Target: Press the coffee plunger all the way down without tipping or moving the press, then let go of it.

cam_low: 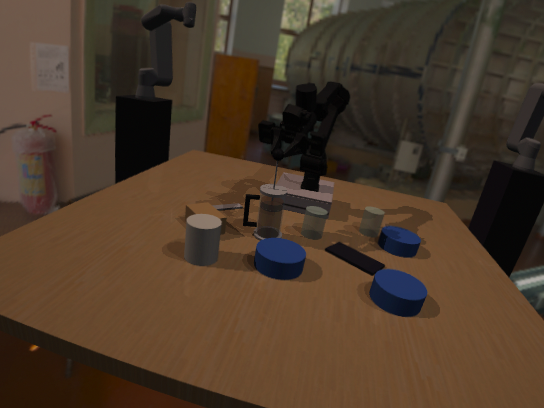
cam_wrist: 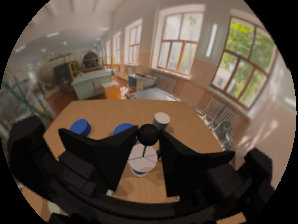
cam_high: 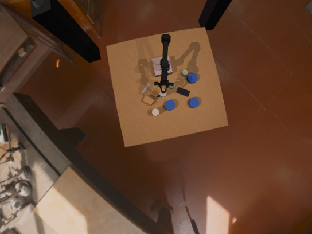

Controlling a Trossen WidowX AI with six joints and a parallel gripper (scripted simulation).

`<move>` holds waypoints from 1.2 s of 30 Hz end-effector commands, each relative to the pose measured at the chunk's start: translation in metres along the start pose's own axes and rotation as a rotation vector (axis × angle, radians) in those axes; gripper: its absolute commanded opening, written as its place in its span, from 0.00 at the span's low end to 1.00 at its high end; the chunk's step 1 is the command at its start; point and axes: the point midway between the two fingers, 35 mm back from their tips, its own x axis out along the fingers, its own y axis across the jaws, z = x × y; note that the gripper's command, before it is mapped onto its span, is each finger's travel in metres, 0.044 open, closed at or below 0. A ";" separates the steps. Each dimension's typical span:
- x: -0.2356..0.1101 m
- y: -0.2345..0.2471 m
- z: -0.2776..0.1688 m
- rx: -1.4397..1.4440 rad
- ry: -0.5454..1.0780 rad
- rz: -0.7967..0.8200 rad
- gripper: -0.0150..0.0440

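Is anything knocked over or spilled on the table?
Nothing stands out. The coffee press stands upright, its plunger rod still raised with the gripper shut on the knob. The two cups, the grey cylinder and the blue discs sit flat, and nothing is spilled.

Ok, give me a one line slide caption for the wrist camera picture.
The hand shut on the plunger knob, directly above the coffee press on the wooden table.
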 end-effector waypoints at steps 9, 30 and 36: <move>0.017 0.000 -0.041 -0.003 0.075 0.001 0.46; 0.039 0.000 -0.055 -0.003 0.074 0.001 0.46; 0.042 0.000 -0.053 -0.003 0.074 0.001 0.46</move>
